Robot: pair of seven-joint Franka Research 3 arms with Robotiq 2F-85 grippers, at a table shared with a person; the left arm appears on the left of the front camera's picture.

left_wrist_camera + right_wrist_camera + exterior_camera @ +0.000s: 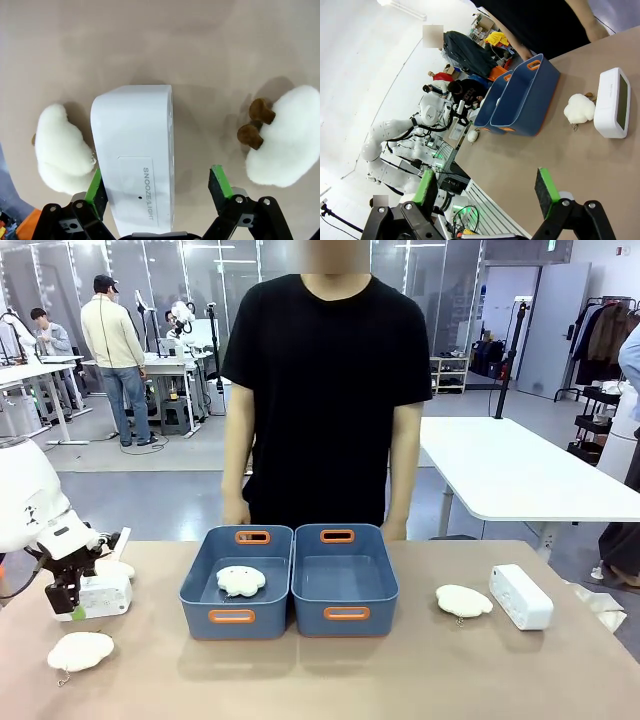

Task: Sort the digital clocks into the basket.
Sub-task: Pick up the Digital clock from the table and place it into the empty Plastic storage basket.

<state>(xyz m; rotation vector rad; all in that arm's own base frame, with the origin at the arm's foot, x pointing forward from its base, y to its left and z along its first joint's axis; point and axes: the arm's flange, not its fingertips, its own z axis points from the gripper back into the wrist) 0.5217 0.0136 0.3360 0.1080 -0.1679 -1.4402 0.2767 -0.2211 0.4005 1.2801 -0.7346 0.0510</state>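
The grey lettering "SNOOZE/LIGHT" is being shown on the top panel of the first clock, a white, round-cornered block at the lower centre of the left wrist view. It is being straddled by the left gripper, whose jaws are standing wide apart. One green pad is just beside or touching the casing, and the other is clear of it. White plush pieces are lying on either side. The second clock is lying at the right of the front view on the table, and its dark grey display is being shown in the right wrist view. The right gripper is being held apart, with nothing clamped. Two blue baskets with orange-trimmed slots are standing at the centre.
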